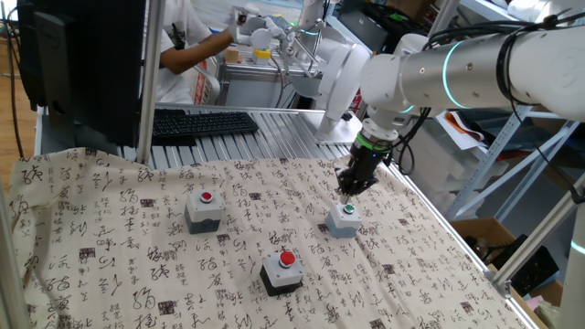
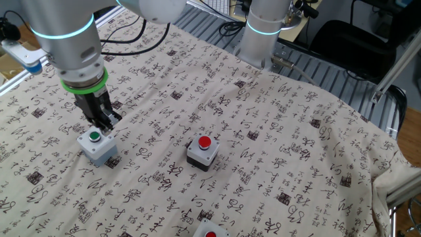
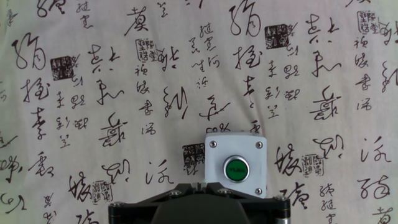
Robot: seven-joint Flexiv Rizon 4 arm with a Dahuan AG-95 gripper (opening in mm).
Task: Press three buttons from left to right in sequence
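Three buttons sit on the calligraphy-print cloth (image 1: 137,247). The grey box with a small red button (image 1: 205,208) is on the left and shows cut off at the bottom edge in the other fixed view (image 2: 210,232). The black-and-white box with a red dome (image 1: 283,270) (image 2: 202,150) sits in the middle, nearer the front. The light grey box with a green button (image 1: 345,217) (image 2: 97,143) (image 3: 236,167) is on the right. My gripper (image 1: 346,192) (image 2: 106,124) (image 3: 198,185) is shut and empty. It points down just above the green-button box, slightly to one side of the button.
A black keyboard (image 1: 203,122) lies on the metal table behind the cloth. An upright metal post (image 1: 146,82) and a dark monitor (image 1: 73,55) stand at the back left. A person (image 1: 187,46) works behind. The table's right edge (image 1: 457,247) is near the green-button box.
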